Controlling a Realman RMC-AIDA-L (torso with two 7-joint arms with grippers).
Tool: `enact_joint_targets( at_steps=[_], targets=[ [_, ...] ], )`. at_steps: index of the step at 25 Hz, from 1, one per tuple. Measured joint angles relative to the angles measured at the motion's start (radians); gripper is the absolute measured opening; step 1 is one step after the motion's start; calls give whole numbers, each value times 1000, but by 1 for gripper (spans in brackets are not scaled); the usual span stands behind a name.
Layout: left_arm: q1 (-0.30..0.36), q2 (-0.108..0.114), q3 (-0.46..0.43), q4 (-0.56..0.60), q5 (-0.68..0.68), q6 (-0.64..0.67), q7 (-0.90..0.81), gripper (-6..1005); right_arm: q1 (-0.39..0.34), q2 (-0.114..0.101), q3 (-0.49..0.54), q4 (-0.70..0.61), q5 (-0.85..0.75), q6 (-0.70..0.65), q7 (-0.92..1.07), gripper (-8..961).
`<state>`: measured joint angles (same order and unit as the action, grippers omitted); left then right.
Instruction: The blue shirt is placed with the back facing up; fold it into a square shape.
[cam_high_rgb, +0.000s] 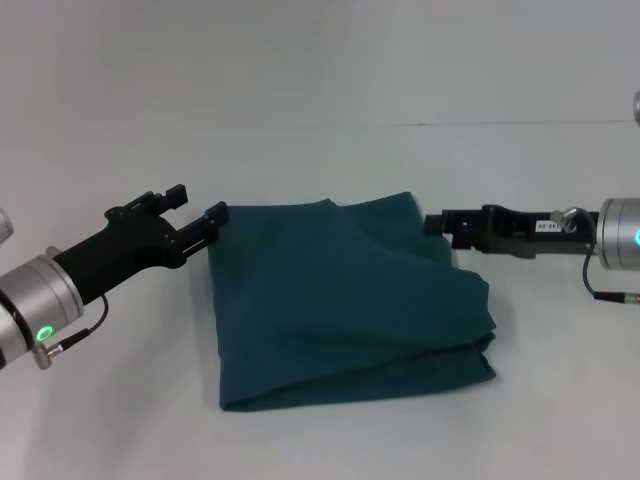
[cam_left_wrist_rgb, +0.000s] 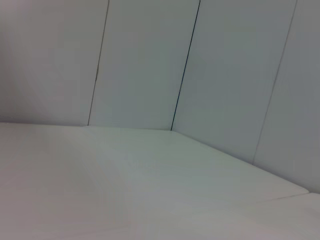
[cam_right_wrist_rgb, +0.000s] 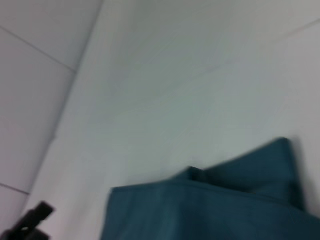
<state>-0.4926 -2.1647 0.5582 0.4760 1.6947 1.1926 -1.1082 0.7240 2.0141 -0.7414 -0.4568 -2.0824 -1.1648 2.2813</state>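
The fingers (cam_high_rgb: 215, 212) of my left gripper (cam_high_rgb: 196, 212) stand apart, with a wide gap between the far one and the near one. The near one hovers above the far left corner of the blue shirt (cam_high_rgb: 345, 300). No cloth sits between them. I see nothing held up off the worktop (cam_high_rgb: 320, 90).

My right gripper (cam_high_rgb: 436, 224) sits at the far right edge of the shirt, tip above the cloth. I cannot tell if its fingers are apart or closed, because they are dark and seen edge-on.

Both arms come in low and flat, 1 from each side. The left arm has a black body and a silver wrist with a green light. The right arm has a silver wrist too.

The shirt lies in the middle of the white worktop, between the 2 grippers. It is folded over into a thick, almost square shape. The plain side is up. Its right side is bumpy and shows stacked layers at the near right corner.

In the right wrist view I see the far edge of the shirt and the left gripper farther off. The left wrist view shows only the worktop and the wall panels (cam_left_wrist_rgb: 225, 75).
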Motion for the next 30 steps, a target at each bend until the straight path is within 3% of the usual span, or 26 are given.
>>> enact_joint_targets(
  at_steps=[6,11,22,30],
  targets=[
    [0,1,-1,0,0,23,0,690,0,0,-3,-6,75,-59,-117,688],
    [6,2,-1,3,3,46,2,691,3,6,-9,2,77,-81,-197,530],
    [32,6,6,22,20,72,4,691,19,60,-88,5,74,-75,-360,36],
    [44,7,3,26,36,101,1,691,48,73,-183,48,73,58,-360,3]
  ],
)
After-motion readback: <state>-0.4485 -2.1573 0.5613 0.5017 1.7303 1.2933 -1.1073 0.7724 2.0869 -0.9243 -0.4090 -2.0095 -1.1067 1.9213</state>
